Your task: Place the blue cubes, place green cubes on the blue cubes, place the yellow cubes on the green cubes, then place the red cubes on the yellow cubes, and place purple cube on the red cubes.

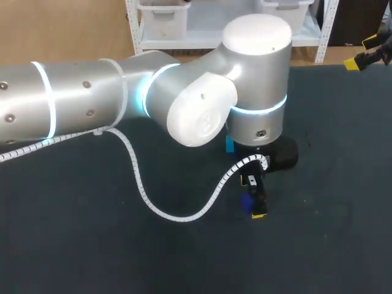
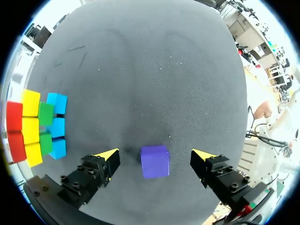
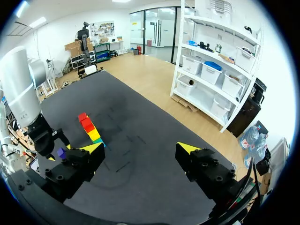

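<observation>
A purple cube rests on the dark mat between the fingers of my left gripper, which is open with a gap on each side of the cube. In the head view that gripper points down at the purple cube under the big left arm. Beside the left gripper stands a block of cubes in bands: blue, green, yellow, red. The right wrist view shows the same block far ahead. My right gripper is open and holds nothing, at the table's far right corner.
The left arm's white cable loops over the mat in front of the arm. The arm hides most of the cube block from above; only one blue cube's edge shows. Bare dark mat lies on all sides.
</observation>
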`<state>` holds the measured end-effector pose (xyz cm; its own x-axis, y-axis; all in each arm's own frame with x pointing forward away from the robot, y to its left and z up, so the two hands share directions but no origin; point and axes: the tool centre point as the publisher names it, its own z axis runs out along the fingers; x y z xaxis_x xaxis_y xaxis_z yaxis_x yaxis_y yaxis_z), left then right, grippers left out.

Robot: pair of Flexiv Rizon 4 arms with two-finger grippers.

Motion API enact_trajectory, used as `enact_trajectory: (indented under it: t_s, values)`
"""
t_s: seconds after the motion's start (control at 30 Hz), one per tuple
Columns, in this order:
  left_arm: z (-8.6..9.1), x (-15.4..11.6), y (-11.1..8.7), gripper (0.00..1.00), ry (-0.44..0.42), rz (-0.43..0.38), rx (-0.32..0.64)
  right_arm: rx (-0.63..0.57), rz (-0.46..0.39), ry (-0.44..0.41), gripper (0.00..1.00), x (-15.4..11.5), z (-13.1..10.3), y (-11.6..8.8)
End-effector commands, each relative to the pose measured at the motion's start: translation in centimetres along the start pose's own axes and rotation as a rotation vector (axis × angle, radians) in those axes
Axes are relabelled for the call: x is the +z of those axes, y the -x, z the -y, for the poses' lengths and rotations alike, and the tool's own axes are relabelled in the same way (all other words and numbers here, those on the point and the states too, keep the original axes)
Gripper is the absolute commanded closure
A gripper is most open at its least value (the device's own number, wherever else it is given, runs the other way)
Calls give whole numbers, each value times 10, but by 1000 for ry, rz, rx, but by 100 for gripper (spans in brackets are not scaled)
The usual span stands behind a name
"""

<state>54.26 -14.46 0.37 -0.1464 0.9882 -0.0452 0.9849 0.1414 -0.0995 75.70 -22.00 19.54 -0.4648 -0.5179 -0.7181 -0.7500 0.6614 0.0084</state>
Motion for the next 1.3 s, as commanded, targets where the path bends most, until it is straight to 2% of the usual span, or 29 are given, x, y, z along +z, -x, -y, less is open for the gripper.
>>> enact_trajectory:
  t_s: [0.03, 0.1, 0.13, 0.23, 0.37, 0.47, 0.67, 0.83, 0.93, 1.03, 1.1, 1.13, 1.17, 1.3]
  values:
    - [3, 0, -4, 7, 1, 8, -4, -1, 3, 5, 0, 1, 1, 0]
    - [3, 1, -4, 32, -2, 9, -1, -1, 3, 5, 0, 1, 1, 0]
    - [3, 1, -4, 57, -3, 8, 0, -1, 3, 5, 0, 1, 1, 0]
    - [4, 1, -4, 98, 0, -4, -3, -1, 3, 5, 0, 1, 1, 0]
    - [5, -3, -6, 100, 35, -46, -11, -1, 3, 5, 0, 1, 1, 0]
    - [7, -10, -2, 100, 23, -25, 80, -1, 3, 5, 0, 1, 1, 0]
    - [15, -39, -2, 100, 62, -39, 169, -1, 3, 5, 0, 1, 1, 0]
    - [19, -49, -3, 100, 61, -43, 218, -1, 3, 5, 0, 1, 1, 0]
    - [27, -65, -2, 100, 50, -17, 327, -1, 3, 5, 0, 1, 1, 0]
    - [35, -91, -5, 100, 75, -11, 415, -1, 3, 5, 0, 1, 1, 0]
    - [33, -109, -13, 100, 133, -33, 377, -1, 3, 5, 0, 1, 1, 0]
    - [30, -116, -17, 100, 146, -19, 373, -1, 3, 5, 0, 1, 1, 0]
    - [25, -122, -22, 100, 154, -4, 364, -1, 3, 5, 0, 1, 1, 0]
    - [5, -147, -31, 100, 221, -29, 308, -1, 3, 5, 0, 1, 1, 0]
